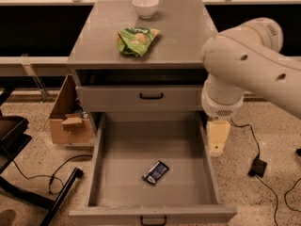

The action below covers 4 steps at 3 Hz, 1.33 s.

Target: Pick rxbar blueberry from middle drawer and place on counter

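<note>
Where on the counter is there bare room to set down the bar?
The counter is bare right of the green snack bag and along its front edge; the white bowl crowds the back. The hand hangs right of the middle drawer.

The robot's white arm (249,51) comes in from the right edge of the camera view and reaches leftward, then bends down into a rounded wrist (222,100). The cream-coloured gripper (217,140) hangs directly beneath that wrist. It points straight down, and its tip is the lowest part of the robot. The arm's bulk lies above it and to its right.
</note>
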Motion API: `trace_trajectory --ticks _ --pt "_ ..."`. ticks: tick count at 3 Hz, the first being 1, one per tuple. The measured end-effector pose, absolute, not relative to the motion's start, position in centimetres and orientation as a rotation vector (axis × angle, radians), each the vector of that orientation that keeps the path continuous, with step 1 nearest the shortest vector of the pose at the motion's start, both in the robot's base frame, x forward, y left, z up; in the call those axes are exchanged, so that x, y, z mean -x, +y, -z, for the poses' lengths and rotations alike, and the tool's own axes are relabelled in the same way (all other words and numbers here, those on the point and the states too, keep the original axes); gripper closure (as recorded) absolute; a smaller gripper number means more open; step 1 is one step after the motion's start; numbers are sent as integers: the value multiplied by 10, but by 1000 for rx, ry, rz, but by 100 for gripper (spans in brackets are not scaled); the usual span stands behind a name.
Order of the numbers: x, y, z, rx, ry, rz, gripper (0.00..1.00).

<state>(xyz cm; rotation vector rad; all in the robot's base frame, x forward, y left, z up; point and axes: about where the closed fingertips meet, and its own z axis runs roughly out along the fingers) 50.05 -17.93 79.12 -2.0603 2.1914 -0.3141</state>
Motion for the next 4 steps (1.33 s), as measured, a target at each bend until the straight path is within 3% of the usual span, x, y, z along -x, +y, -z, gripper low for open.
trace_trajectory --ticks 2,4 --pt "-527 -179 -700 2298 2051 437 0" --pt "-543 -176 -619 2405 1938 388 0"
